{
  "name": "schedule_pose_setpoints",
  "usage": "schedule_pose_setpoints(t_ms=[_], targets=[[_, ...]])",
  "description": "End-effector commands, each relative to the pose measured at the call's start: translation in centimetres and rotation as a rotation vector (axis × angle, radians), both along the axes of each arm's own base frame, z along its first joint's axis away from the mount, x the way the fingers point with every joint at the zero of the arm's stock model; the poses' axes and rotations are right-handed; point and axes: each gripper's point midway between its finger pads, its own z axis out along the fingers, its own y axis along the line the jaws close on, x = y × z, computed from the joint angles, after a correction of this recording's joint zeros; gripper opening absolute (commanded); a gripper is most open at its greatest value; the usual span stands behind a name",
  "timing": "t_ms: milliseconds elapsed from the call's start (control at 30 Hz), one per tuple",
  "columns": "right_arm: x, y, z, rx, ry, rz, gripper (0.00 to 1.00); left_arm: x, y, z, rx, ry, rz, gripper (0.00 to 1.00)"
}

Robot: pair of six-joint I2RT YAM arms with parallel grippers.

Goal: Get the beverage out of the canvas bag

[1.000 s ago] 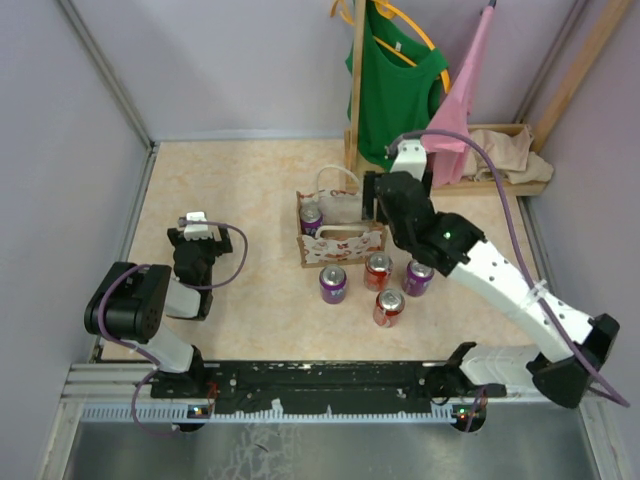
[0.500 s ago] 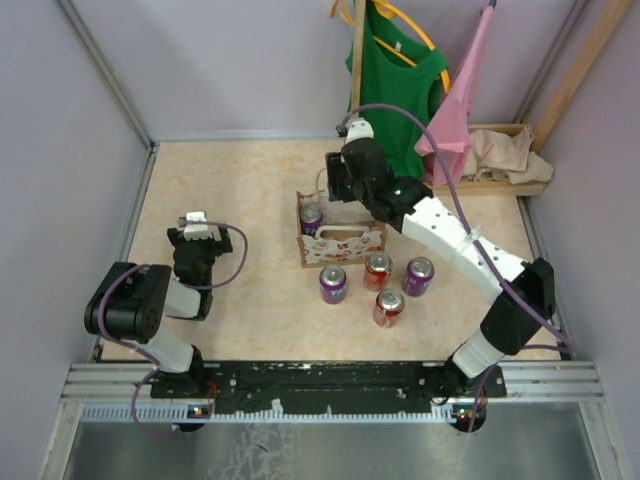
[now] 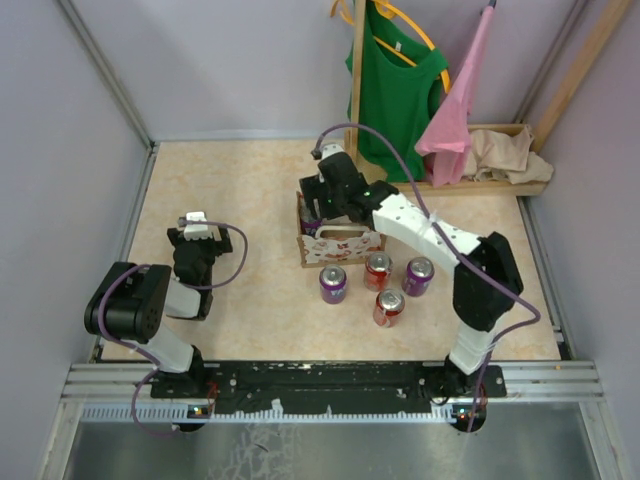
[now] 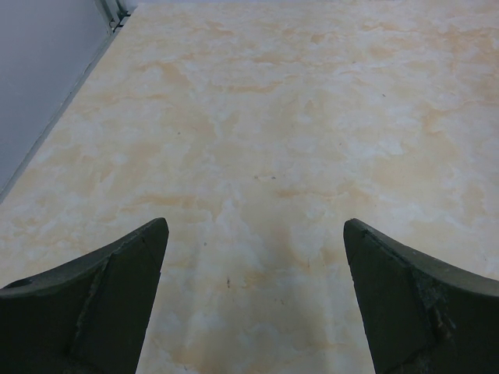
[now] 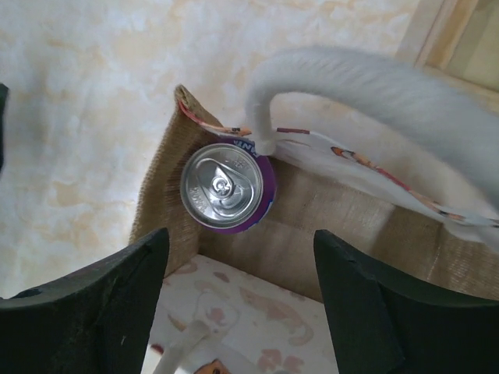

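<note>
Now swung over the canvas bag (image 5: 366, 222), the right gripper (image 5: 240, 238), fingers spread, lines up on the purple can (image 5: 226, 187) inside; the left gripper (image 4: 253, 234) idles, fingers apart.

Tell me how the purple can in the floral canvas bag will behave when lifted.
The purple metal can looks rigid with smooth round sides, so it may slip in a loose grip. Its tab seems unopened, so probably full and heavy. The soft cream canvas bag may drag along.
</note>
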Motion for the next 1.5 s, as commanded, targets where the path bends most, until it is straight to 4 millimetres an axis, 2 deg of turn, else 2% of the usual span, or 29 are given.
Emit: schedule_pose_setpoints(t_ms=[0, 167, 300, 367, 600, 900, 1467], targets=[[0.7, 1.6, -0.3, 0.003, -0.003, 0.027, 0.77, 0.0, 0.1, 0.4, -0.012, -0.025, 0.008, 1.00], [1.4, 1.4, -1.9, -0.035, 0.007, 0.006, 0.83, 0.0, 0.1, 0.4, -0.012, -0.025, 0.008, 1.00], [1.4, 1.5, -2.1, -0.027, 0.007, 0.002, 0.96, 0.0, 0.1, 0.4, -0.012, -0.025, 0.008, 1.00], [1.4, 1.7, -2.0, -0.016, 0.005, 0.004, 0.99, 0.0, 0.1, 0.4, -0.012, -0.025, 0.008, 1.00], [1.6, 2.6, -1.6, 0.013, 0.000, 0.021, 0.99, 0.0, 0.1, 0.4, -0.012, -0.025, 0.008, 1.00], [2.6, 4.4, -3.2, -0.028, -0.002, 0.018, 0.99, 0.0, 0.1, 0.4, -0.012, -0.025, 0.008, 1.00], [3.6, 3.4, -6.4, -0.127, -0.006, -0.076, 0.98, 0.0, 0.1, 0.4, -0.012, -0.025, 0.008, 1.00]])
